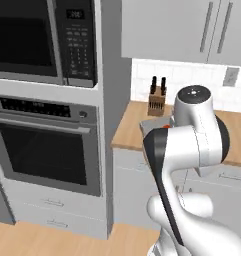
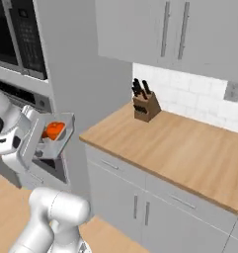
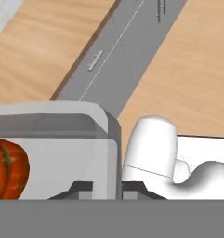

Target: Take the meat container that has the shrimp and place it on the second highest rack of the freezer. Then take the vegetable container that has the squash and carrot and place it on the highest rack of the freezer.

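Note:
My gripper (image 3: 111, 188) is shut on the wall of the grey vegetable container (image 3: 62, 158), its rim standing between the two dark fingertips. A chunky orange-red piece of the squash and carrot (image 3: 9, 167) lies inside at the left. In the right base view the container (image 2: 62, 123) hangs tilted in the air, in front of the tall grey oven column, with the orange pieces (image 2: 53, 130) in it and the gripper (image 2: 35, 136) on its left side. In the left base view a corner of the container (image 1: 150, 125) peeks out behind the arm.
A wooden counter (image 2: 179, 143) with grey drawers below runs to the right, carrying a knife block (image 2: 144, 104). Pale wall cabinets (image 2: 160, 34) hang above it. To the left, the wall oven (image 1: 47, 145) and microwave (image 1: 42, 40) fill the tall column. Wood floor lies below.

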### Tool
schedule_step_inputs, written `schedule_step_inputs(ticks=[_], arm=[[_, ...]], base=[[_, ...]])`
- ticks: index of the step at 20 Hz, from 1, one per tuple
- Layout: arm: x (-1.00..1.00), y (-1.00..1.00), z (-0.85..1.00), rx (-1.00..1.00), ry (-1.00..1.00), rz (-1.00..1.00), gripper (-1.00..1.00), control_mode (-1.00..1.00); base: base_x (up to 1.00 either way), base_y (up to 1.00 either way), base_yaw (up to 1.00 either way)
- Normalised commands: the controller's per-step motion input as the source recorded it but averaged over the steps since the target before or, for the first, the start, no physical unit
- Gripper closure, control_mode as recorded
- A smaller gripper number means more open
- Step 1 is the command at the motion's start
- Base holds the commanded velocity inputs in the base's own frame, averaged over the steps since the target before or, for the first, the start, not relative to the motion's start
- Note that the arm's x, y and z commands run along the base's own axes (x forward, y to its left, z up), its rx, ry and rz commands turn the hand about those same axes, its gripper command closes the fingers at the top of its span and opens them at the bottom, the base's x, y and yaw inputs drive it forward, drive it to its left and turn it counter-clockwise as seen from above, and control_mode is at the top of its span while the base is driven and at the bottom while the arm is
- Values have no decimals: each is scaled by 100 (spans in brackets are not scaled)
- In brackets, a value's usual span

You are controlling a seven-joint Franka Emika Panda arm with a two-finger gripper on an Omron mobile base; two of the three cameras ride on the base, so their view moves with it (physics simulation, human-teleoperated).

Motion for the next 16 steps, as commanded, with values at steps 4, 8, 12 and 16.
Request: schedule_step_inputs(ticks=[4,8,12,16], arm=[[0,0,0,0,0,0,100,100],[0,0,0,0,0,0,100,100],[0,0,0,0,0,0,100,100],[0,0,0,0,0,0,100,100]], base=[[-11,29,99],[0,67,87],[5,96,70],[33,100,50]])
